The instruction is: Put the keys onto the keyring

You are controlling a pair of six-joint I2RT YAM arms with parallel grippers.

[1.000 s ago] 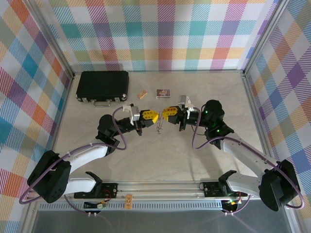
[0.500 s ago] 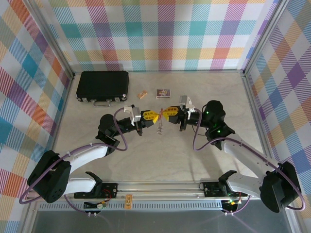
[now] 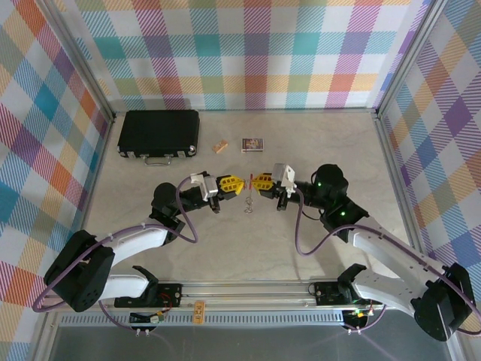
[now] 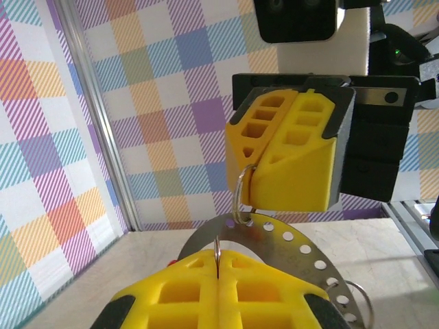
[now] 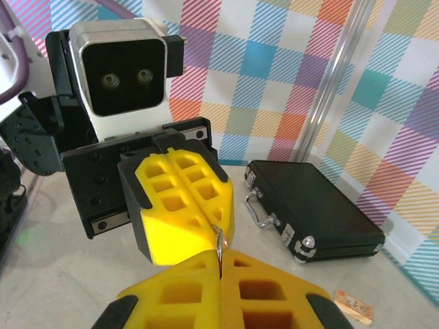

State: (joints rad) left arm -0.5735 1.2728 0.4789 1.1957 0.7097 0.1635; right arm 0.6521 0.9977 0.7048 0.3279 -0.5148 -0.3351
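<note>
Top external view: left end effector [image 3: 241, 184] and right end effector [image 3: 256, 182] meet tip to tip above the bench [image 3: 338, 139], the 2 clamped on the keyring [image 3: 247, 199] between them, seemingly bracing it for threading; keys too small to locate.

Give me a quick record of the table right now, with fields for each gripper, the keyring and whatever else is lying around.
left gripper: shut on the keyring, tip to tip with the right gripper
right gripper: shut on the keyring from the opposite side
keyring: held between both grippers, above the table
case: black, closed, far left
block: tan, right of the case
card: right of the block
</note>
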